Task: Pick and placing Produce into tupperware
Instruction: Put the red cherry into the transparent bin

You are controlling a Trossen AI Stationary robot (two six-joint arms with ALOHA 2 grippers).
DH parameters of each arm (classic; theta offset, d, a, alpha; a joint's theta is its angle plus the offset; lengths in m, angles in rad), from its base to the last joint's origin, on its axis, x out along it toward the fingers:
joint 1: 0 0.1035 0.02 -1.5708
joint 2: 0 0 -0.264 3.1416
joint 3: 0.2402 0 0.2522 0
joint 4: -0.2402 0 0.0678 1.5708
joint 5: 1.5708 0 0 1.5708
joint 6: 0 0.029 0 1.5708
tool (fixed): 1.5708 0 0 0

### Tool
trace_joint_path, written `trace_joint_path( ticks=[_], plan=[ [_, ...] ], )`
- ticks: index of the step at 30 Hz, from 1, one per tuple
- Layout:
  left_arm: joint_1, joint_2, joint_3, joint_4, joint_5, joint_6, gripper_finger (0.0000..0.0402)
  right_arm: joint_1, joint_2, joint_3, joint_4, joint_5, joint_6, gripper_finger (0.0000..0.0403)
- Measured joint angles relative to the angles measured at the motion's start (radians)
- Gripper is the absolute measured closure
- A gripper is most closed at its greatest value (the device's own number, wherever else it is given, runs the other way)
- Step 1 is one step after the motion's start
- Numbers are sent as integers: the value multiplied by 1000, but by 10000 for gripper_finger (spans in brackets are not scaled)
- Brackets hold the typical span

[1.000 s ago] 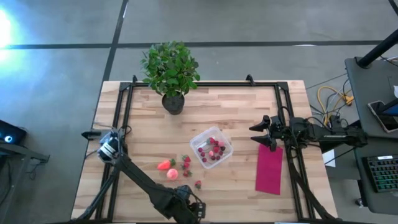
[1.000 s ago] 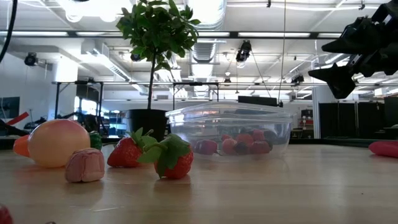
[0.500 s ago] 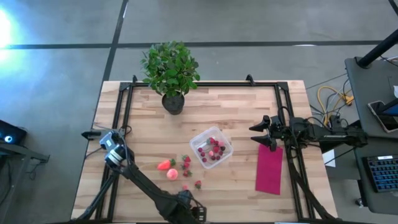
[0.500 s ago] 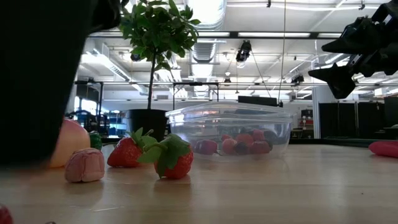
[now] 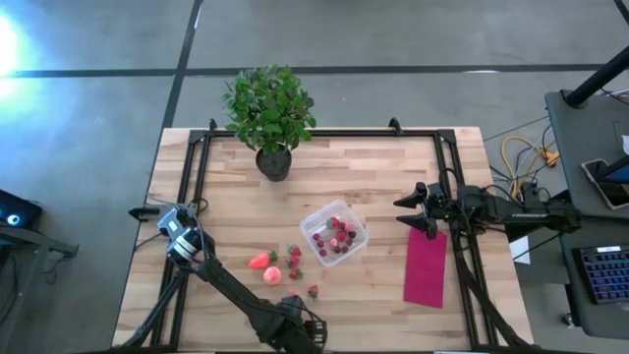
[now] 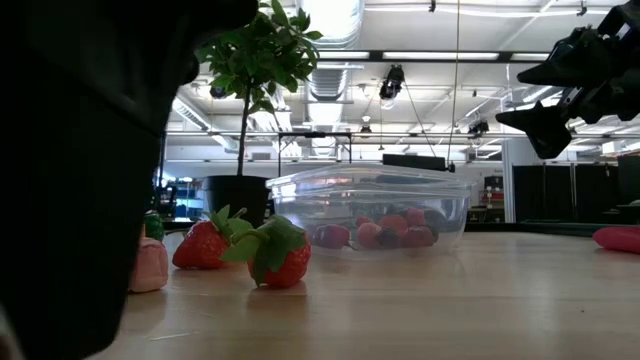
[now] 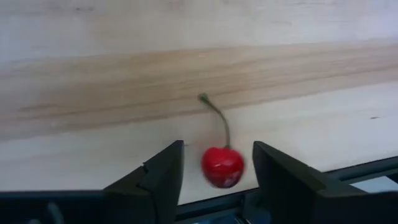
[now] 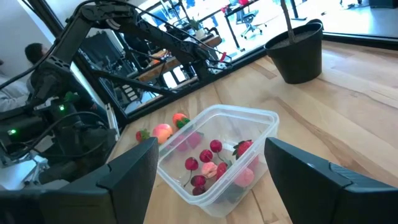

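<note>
A red cherry (image 7: 222, 167) with a thin stem lies on the wooden table near its front edge. My left gripper (image 7: 217, 147) points down over it, open, with one finger on each side of the cherry and a small gap to each. In the high view this gripper (image 5: 295, 332) hides the cherry. The clear tupperware (image 5: 334, 234) stands mid-table with several red fruits inside. A strawberry (image 5: 260, 261), a round pink-orange fruit (image 5: 272, 276) and small berries (image 5: 293, 258) lie to its near left. My right gripper (image 5: 413, 211) waits open at the right.
A potted plant (image 5: 270, 118) stands at the far edge. A magenta cloth (image 5: 426, 265) lies flat at the right, near my right gripper. The left arm's dark body (image 6: 70, 180) fills the left of the low view, beside two strawberries (image 6: 280, 255). A black frame (image 5: 201, 177) borders the table.
My left gripper has come down toward the table near its front edge. In the low view its dark body has entered from the left and now covers the round pink-orange fruit and part of the pink piece beside it. The fruits themselves have kept still.
</note>
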Motion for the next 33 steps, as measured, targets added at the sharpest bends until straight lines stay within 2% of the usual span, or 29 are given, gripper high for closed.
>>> trace_joint_path(
  ticks=[7,10,27,33],
  plan=[
    [0,3,0,3,0,7,310,0,0,0,0,0,0,117],
    [0,3,0,32,1,15,333,0,0,0,0,0,0,117],
    [-6,-1,4,44,-8,34,332,0,0,0,0,0,0,117],
    [-2,-6,4,44,-111,42,331,0,0,0,0,0,0,117]
  ],
)
